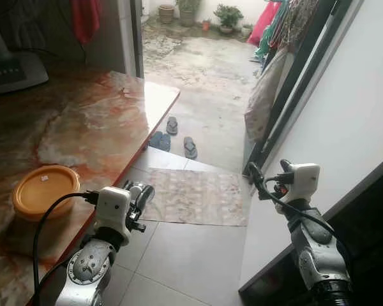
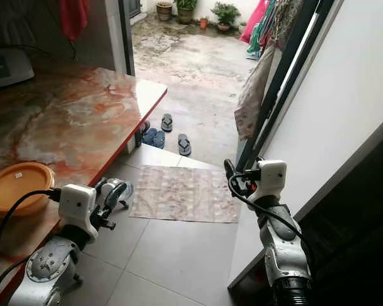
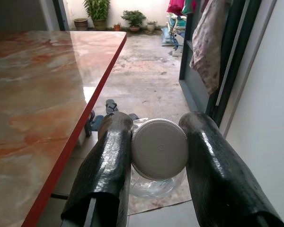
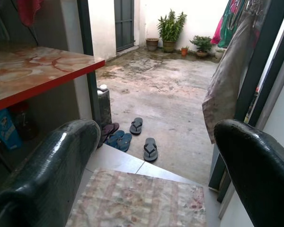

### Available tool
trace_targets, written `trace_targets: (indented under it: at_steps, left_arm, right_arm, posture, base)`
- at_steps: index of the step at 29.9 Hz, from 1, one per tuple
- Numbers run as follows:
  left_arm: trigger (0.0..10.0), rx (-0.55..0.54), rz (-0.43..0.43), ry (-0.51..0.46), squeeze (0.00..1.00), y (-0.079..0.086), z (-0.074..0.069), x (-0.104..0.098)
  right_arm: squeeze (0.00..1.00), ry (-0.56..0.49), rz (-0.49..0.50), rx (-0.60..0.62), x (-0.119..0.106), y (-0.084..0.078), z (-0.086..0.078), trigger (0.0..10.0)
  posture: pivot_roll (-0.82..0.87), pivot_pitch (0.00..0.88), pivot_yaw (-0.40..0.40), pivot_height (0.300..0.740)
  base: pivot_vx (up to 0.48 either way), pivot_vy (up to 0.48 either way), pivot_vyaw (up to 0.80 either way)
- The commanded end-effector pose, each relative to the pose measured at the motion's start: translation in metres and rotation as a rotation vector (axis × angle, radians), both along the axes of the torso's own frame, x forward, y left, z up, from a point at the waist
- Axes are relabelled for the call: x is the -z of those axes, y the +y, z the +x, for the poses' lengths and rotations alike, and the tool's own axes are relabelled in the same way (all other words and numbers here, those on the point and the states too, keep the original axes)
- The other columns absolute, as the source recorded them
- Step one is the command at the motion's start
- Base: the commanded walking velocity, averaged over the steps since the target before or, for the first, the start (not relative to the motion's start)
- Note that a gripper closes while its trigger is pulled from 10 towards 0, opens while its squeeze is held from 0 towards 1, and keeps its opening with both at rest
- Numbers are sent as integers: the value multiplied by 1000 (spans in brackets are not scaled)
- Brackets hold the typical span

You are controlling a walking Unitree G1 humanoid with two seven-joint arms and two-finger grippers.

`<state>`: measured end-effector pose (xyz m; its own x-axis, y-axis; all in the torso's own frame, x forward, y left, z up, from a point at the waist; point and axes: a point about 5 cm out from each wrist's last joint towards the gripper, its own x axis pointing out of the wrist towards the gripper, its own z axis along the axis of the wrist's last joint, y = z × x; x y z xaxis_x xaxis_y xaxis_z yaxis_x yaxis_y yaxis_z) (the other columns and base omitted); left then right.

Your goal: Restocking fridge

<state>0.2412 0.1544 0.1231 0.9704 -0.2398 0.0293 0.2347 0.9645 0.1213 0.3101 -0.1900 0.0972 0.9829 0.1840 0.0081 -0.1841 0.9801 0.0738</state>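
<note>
Left gripper (image 3: 156, 156) clamped a clear, white-capped plastic jar (image 3: 159, 150) by its lid; probably light, slippery. Right gripper (image 4: 156, 156) gaped wide, empty.

Two silver jointed arms, each with a white boxy wrist housing and a looping black cable. Left gripper (image 1: 142, 196) and right gripper (image 1: 254, 172): glossy black fingers.

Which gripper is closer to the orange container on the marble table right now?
Left. The left gripper, shut on a clear bottle, hangs just off the table's edge beside the orange container. The right gripper is across the floor by the white wall, open.
</note>
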Motion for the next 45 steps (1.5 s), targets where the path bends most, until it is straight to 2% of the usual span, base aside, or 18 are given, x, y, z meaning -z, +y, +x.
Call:
trace_targets:
  at_steps: [1, 19, 33, 41, 45]
  left_arm:
    - [10000, 12, 5, -33, 0, -3, 0, -9]
    - [10000, 17, 10, -38, 0, -4, 2, -9]
    - [10000, 8, 37, -21, 0, -3, 4, -4]
    - [10000, 10, 40, 33, 0, 0, 6, 5]
    - [10000, -29, 23, 39, 0, 6, 7, 8]
  right_arm:
    - [0, -6, 0, 17, -1, -5, 0, 10000]
    - [0, -1, -5, 26, 0, -8, 0, 10000]
    - [0, 17, -9, 35, 2, -13, 0, 10000]
    - [0, 50, -22, 63, 10, -22, -3, 10000]
    - [0, 90, -48, 97, 18, -31, -6, 10000]
  posture:
    - [96, 57, -88, 740]
    - [94, 43, -88, 740]
    - [91, 44, -94, 740]
    - [87, 47, -95, 740]
    - [84, 49, -93, 740]
  base:
    - [0, 0, 0]
    - [-272, 0, 0]
    - [0, 0, 0]
    - [0, 0, -717]
    - [0, 0, -758]
